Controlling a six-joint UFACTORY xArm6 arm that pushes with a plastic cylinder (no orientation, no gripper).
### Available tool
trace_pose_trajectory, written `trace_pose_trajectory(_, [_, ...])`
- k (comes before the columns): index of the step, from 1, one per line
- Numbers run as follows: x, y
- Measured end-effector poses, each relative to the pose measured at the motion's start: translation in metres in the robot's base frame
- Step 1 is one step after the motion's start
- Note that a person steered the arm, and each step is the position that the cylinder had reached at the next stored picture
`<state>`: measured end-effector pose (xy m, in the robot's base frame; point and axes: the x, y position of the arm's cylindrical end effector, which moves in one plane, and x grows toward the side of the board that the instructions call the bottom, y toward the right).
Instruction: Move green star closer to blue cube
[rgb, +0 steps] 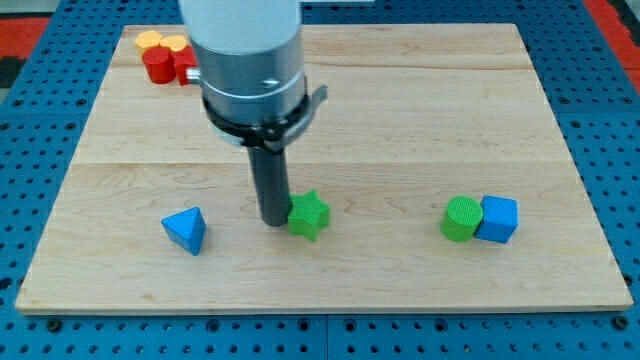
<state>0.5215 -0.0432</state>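
Note:
The green star (309, 214) lies on the wooden board (400, 120) a little left of centre near the view's bottom. My tip (273, 221) stands right against the star's left side. The blue cube (498, 219) sits far to the view's right of the star, at about the same height in the view. A green cylinder (461, 219) touches the cube's left side, between the star and the cube.
A blue triangular block (186, 230) lies to the view's left of my tip. At the board's top left corner sit a yellow block (160, 42) and red blocks (165, 65), partly hidden behind the arm's body (250, 60).

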Motion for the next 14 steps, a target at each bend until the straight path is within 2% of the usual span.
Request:
trace_pose_trajectory(1, [0.015,0.010])
trace_pose_trajectory(2, [0.011,0.050])
trace_pose_trajectory(3, [-0.024,0.102])
trace_pose_trajectory(5, [-0.040,0.163])
trace_pose_trajectory(9, [-0.096,0.148])
trace_pose_trajectory(12, [-0.084,0.213])
trace_pose_trajectory(14, [-0.078,0.216])
